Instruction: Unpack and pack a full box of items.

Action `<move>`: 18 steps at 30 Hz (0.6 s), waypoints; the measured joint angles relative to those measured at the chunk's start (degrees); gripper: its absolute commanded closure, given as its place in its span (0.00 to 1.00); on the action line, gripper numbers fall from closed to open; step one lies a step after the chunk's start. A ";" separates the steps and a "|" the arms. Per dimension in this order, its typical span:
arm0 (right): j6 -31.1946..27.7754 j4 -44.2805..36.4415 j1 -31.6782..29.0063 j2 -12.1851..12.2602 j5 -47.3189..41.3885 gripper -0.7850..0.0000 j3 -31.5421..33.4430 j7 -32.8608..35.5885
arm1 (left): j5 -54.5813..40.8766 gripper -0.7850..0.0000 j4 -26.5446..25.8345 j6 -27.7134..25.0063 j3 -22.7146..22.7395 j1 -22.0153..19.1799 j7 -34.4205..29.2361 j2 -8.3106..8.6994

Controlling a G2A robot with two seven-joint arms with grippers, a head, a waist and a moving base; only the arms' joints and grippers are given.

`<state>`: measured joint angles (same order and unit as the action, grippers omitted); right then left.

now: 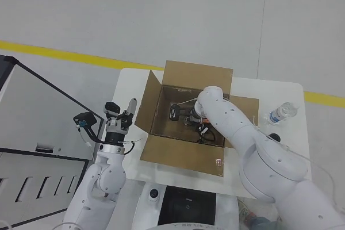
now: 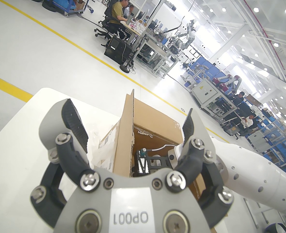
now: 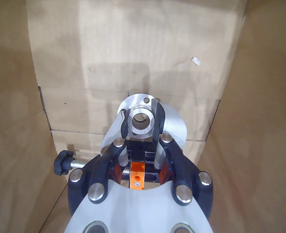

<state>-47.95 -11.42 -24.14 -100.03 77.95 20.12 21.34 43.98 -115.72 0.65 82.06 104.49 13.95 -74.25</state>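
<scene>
Inside box (image 1: 181, 154): right gripper (image 3: 141, 120) clamped on metal flange (image 3: 141, 110). Beside box, over surface (image 1: 129, 80): left gripper (image 2: 128, 112) spread wide, empty. Judged partway: bottle (image 1: 283, 111) already out on surface, knobbed fixture (image 3: 61, 162) left inside.

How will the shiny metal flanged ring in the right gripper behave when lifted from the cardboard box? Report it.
The shiny metal flanged ring looks solid, so probably stiff and heavy for its size. Its polished hub could slip, though the right gripper clamps it with textured pads. Set on edge, its round flange might roll.
</scene>
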 measured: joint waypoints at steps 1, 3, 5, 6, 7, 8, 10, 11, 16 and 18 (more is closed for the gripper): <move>0.00 -0.03 0.03 0.00 0.02 1.00 0.03 0.03 | 0.00 0.00 0.00 0.00 0.00 0.00 0.00 0.00; -0.04 -0.07 0.07 0.00 0.04 1.00 0.10 0.11 | 0.00 0.00 0.00 0.00 0.00 0.00 0.00 0.00; -0.13 -0.01 0.03 -0.03 -0.01 1.00 0.17 0.42 | 0.00 0.00 0.00 0.00 0.00 0.00 0.00 0.00; -0.24 0.10 -0.04 -0.06 -0.14 1.00 0.24 0.76 | 0.00 0.00 0.00 0.00 0.00 0.00 0.00 0.00; -0.40 0.13 -0.12 -0.10 -0.28 0.89 0.31 1.04 | 0.00 0.00 0.00 0.00 0.00 0.00 0.00 0.00; -0.52 0.11 -0.19 -0.15 -0.38 0.71 0.35 1.32 | 0.00 0.00 0.00 0.00 0.00 0.00 0.00 0.00; -0.64 -0.05 -0.33 -0.27 -0.50 0.52 0.42 1.83 | 0.00 0.00 0.00 0.00 0.00 0.00 0.00 0.00; -0.65 -0.09 -0.36 -0.33 -0.57 0.51 0.46 1.97 | 0.00 0.00 0.00 0.00 0.00 0.00 0.00 0.00; -0.26 -0.22 -0.50 -0.59 -0.92 0.51 0.71 2.44 | 0.00 0.00 0.00 0.00 0.00 0.00 0.00 0.00; -0.23 -0.15 -0.52 -0.66 -1.03 0.52 0.81 2.45 | 0.00 0.00 0.00 0.00 0.00 0.00 0.00 0.00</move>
<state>-48.18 -11.57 -24.66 -100.69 76.93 20.93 23.80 43.98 -115.72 0.65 82.06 104.49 13.95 -74.25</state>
